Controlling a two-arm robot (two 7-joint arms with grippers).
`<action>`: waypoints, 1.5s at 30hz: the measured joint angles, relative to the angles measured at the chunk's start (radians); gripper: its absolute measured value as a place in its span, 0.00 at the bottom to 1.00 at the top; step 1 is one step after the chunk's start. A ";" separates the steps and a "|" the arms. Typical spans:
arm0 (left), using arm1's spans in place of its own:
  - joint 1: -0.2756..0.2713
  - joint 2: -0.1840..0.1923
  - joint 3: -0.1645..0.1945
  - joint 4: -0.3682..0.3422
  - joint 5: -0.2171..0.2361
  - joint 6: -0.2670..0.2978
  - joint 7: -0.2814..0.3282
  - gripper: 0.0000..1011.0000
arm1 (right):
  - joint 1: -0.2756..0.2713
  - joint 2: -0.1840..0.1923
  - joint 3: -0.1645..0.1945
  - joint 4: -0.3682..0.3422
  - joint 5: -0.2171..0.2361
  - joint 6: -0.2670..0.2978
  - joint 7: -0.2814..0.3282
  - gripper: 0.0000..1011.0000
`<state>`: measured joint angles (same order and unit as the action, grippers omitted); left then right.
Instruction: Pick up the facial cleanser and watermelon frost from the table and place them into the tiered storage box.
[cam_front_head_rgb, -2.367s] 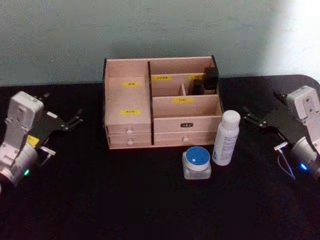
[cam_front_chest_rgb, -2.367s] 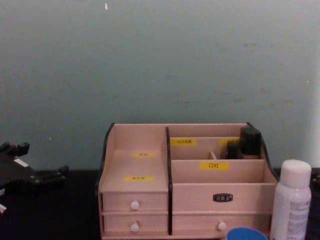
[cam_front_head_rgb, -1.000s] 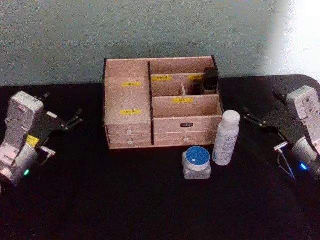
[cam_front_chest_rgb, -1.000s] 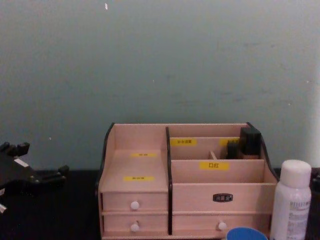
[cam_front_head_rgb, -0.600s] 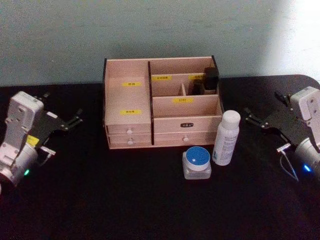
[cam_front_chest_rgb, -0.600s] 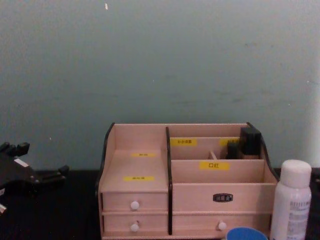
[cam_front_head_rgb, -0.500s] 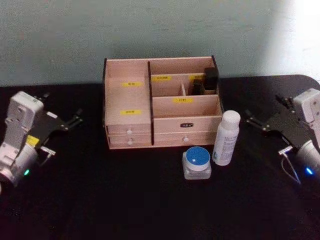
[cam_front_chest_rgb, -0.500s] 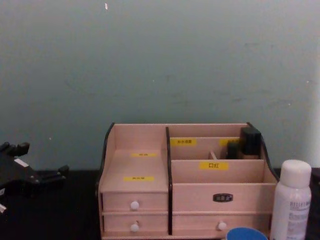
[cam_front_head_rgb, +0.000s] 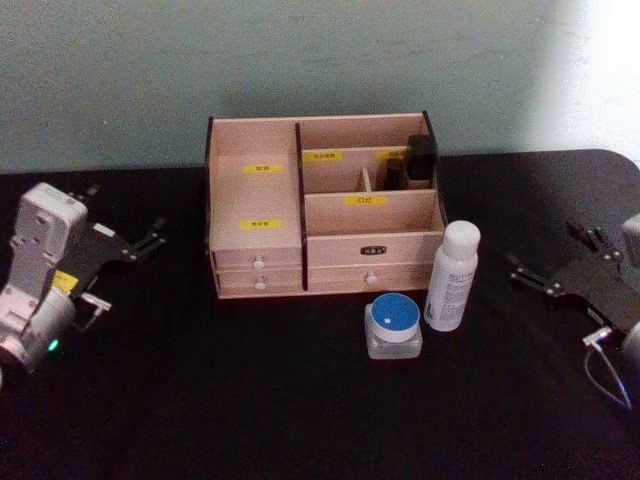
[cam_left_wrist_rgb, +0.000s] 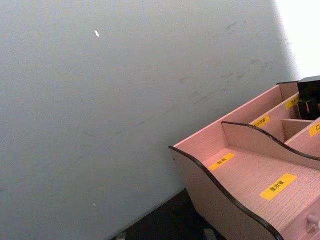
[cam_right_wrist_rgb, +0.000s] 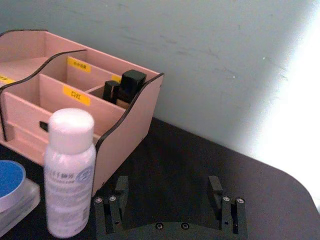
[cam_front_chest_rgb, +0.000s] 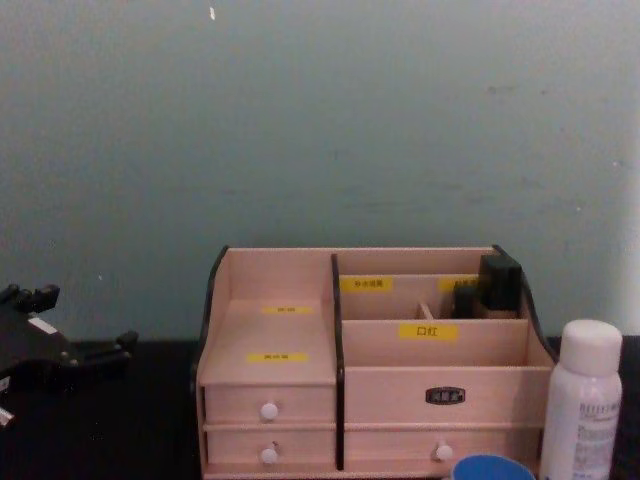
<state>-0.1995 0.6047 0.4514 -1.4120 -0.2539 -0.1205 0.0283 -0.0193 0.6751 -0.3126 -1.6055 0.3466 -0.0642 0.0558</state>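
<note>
Both sets of jaws are open: left gripper (cam_front_head_rgb: 125, 208) near the table's (cam_front_head_rgb: 250, 400) left edge, right gripper (cam_front_head_rgb: 545, 252) near its right edge. The bottle (cam_front_head_rgb: 452, 280) and jar (cam_front_head_rgb: 394, 325) stand just in front of the box (cam_front_head_rgb: 375, 243), which sits by the back edge.

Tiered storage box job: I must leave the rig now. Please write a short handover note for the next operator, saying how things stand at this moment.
Left gripper: open, empty, at the table's left side, apart from the box.
Right gripper: open, empty, to the right of the white bottle, not touching it.
White bottle: upright on the black table, just in front of the right end of the tiered storage box.
Blue-lidded jar: beside the bottle, nearer the robot.
Done: neither item is picked up or in the box yet.
Left: pick up both and place them in the box. Its back right compartment already holds dark items.
</note>
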 joint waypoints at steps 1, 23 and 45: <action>0.000 0.000 0.000 0.000 0.000 0.000 0.000 0.99 | -0.008 0.004 0.005 -0.007 0.003 0.004 0.004 0.99; 0.000 0.000 0.000 0.000 0.000 0.000 0.000 0.99 | -0.096 0.019 0.040 -0.062 0.118 0.070 0.219 0.99; 0.000 0.000 0.000 0.000 0.000 0.000 0.000 0.99 | -0.019 -0.120 0.019 -0.014 0.076 0.092 0.246 0.99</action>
<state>-0.1996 0.6047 0.4514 -1.4120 -0.2539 -0.1205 0.0283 -0.0383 0.5554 -0.2936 -1.6192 0.4222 0.0274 0.3017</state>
